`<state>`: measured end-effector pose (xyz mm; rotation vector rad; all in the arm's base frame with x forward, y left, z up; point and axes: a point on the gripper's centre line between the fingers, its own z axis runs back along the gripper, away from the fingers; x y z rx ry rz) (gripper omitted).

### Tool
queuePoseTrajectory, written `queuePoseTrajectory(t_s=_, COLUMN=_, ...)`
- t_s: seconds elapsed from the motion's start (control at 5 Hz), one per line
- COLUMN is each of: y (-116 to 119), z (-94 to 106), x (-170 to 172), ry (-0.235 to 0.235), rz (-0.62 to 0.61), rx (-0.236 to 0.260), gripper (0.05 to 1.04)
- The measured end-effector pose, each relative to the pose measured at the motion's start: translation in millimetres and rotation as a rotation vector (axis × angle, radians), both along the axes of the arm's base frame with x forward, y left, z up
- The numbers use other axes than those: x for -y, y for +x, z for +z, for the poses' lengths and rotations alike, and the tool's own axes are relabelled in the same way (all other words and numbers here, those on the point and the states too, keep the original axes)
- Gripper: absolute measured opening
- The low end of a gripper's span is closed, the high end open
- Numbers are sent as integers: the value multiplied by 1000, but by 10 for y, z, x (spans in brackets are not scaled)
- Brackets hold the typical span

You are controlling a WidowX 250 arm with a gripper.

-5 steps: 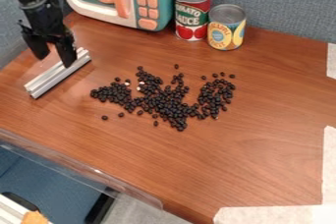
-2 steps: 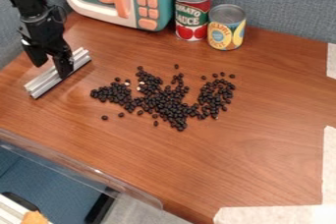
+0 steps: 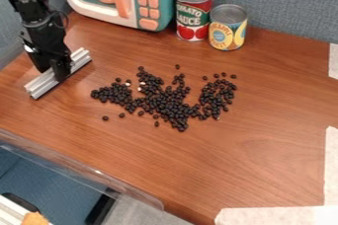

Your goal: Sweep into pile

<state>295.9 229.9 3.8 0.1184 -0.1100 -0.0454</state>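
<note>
- While a scatter of black beans (image 3: 168,108) covers the middle of the wooden worktop (image 3: 264,125), the black robot arm (image 3: 33,14) hangs in from the upper left, its end effector (image 3: 53,67) down at a ridged silver metal bar (image 3: 39,87).
- The metal bar lies slantwise to the left of the beans, apart from them, one end toward the toy microwave (image 3: 174,2), the other toward the lower left; the end effector is at its middle stretch, and whether it is clenched on the bar or released cannot be told.
- The beans form an uneven, spread-out patch, dense toward the center, with a lobe on the left and another on the right; a few strays sit around its edges, and some pale specks (image 3: 140,86) show in its upper left part.
- Behind them, the teal-and-white toy microwave stands at the back with orange buttons, next to an upright tomato sauce can (image 3: 193,14) and a shorter, upright yellow-labeled can (image 3: 228,31).
- A blue-gray fabric partition (image 3: 284,2) backs the scene; whitish strips (image 3: 277,216) lie along the lower right.
</note>
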Motion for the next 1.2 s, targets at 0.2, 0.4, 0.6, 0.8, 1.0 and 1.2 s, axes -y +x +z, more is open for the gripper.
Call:
queuePoseTrajectory(t_s=0.2, y=4, z=1, x=-4, ry=4, rz=7, rx=1, gripper=383)
queuePoseTrajectory(t_s=0.4, y=1, z=-6, x=10, ry=-2, rz=11, rx=-8, gripper=373)
queuePoseTrajectory(t_s=0.6, y=17, z=-10, x=63, ry=-28, rz=24, rx=-24, gripper=373)
queuePoseTrajectory(t_s=0.8, y=19, z=-35, x=233, ry=-67, rz=31, rx=-37, gripper=373)
queuePoseTrajectory(t_s=1.0, y=51, z=-22, x=596, ry=-89, rz=-13, rx=-45, gripper=373)
queuePoseTrajectory(t_s=1.2, y=75, z=-23, x=873, ry=-87, rz=-27, rx=-46, gripper=373)
